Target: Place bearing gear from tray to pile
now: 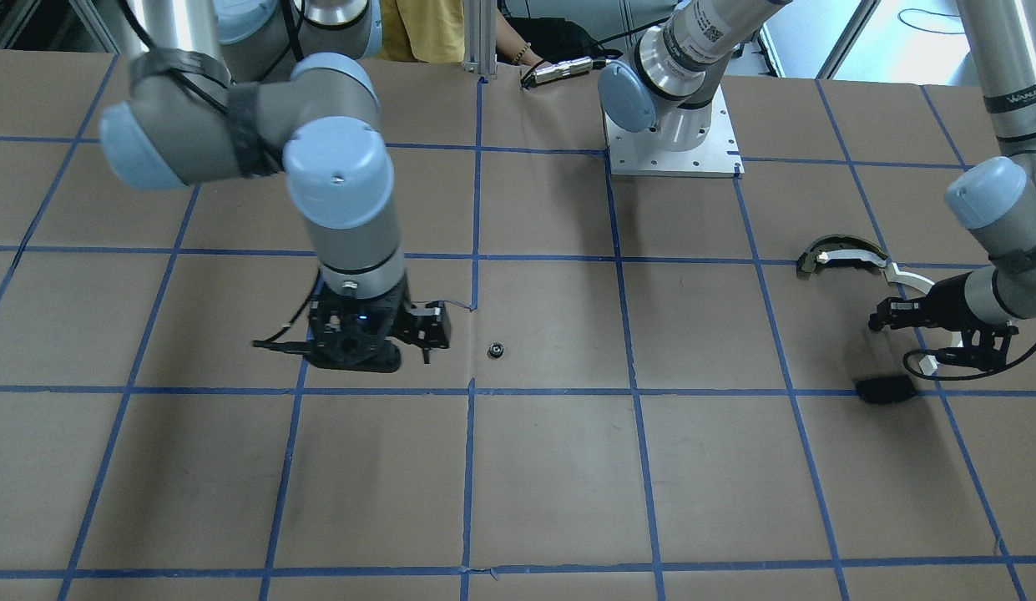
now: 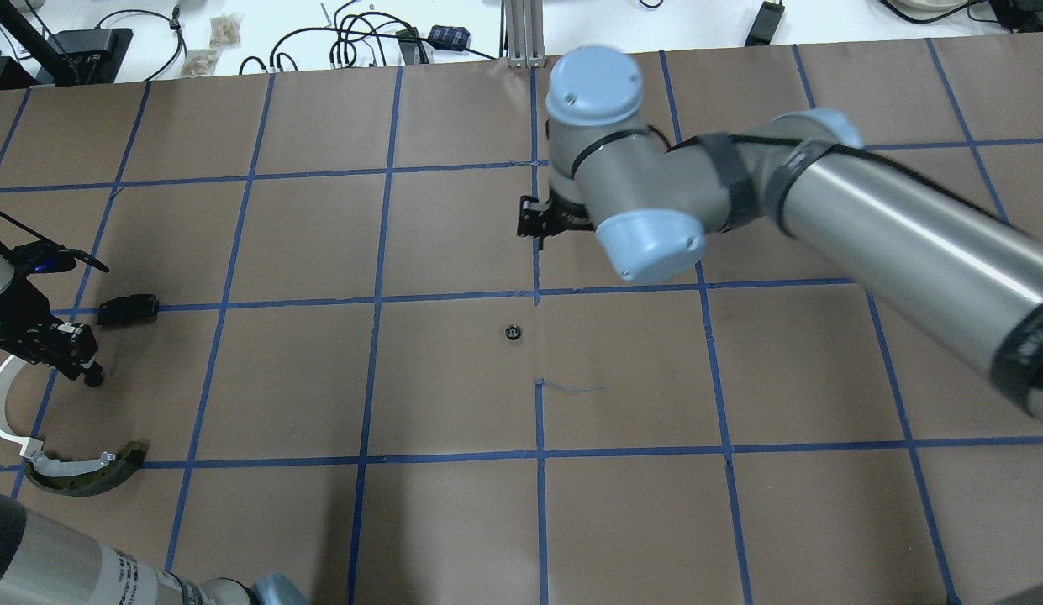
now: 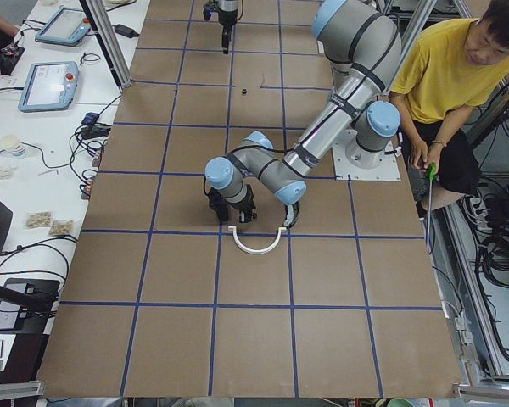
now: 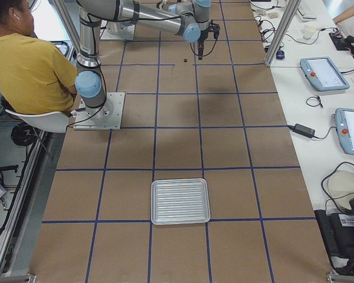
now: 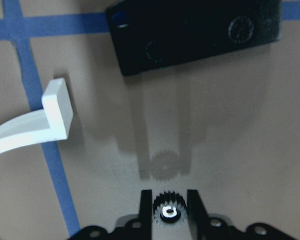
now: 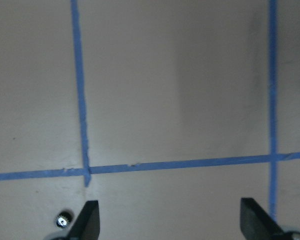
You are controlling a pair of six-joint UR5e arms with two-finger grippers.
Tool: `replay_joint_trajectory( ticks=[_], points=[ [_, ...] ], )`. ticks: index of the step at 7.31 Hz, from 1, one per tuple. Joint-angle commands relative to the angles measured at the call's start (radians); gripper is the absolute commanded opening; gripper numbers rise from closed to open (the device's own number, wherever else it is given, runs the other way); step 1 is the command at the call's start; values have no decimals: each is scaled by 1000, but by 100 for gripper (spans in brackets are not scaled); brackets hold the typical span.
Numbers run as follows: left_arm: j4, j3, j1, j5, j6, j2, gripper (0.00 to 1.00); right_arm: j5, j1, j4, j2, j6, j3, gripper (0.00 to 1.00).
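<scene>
The bearing gear [image 5: 167, 210], black-toothed with a pale shiny centre, sits clamped between the two fingers [image 5: 145, 212] of the left pincer [image 5: 168, 195], one finger tight against each side. It hangs above the brown counter [image 2: 454, 521] and throws a toothed shadow on the paper beneath. The pile's parts lie around that spot. The flat black rectangular piece [image 5: 195, 32] lies ahead of the pincer across a blue tape line. The squared end of the thin white arc strip [image 5: 55, 107] lies off to one side, near the gear but apart from it. In the overhead view the dark curved metal piece [image 2: 88, 475] lies at the strip's other end, touching it.

The right pincer [image 6: 168, 201] is spread wide over bare counter near the middle of the grid, gripping nothing. A small round part [image 1: 496, 350] lies on the paper just beside it. The silver tray [image 4: 154, 201] rests at the counter's other end, well apart from both arms.
</scene>
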Motion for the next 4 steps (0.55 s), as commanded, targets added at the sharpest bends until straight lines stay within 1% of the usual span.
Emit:
replay_joint_trajectory(
  ticks=[1,2,3,4],
  points=[
    [3,2,-9,-4,-33,1,85,-32,-146,292,-105,-225,-131,100],
    [-6,17,-63,-13,-103,24,100,-29,-140,397,-186,-227,-158,100],
    [-10,29,-178,-67,-283,56,100,-11,-133,429,-278,-226,-123,100],
    [-10,49,-305,-70,-401,85,100,-8,-133,414,-315,-226,-63,100]
  ],
)
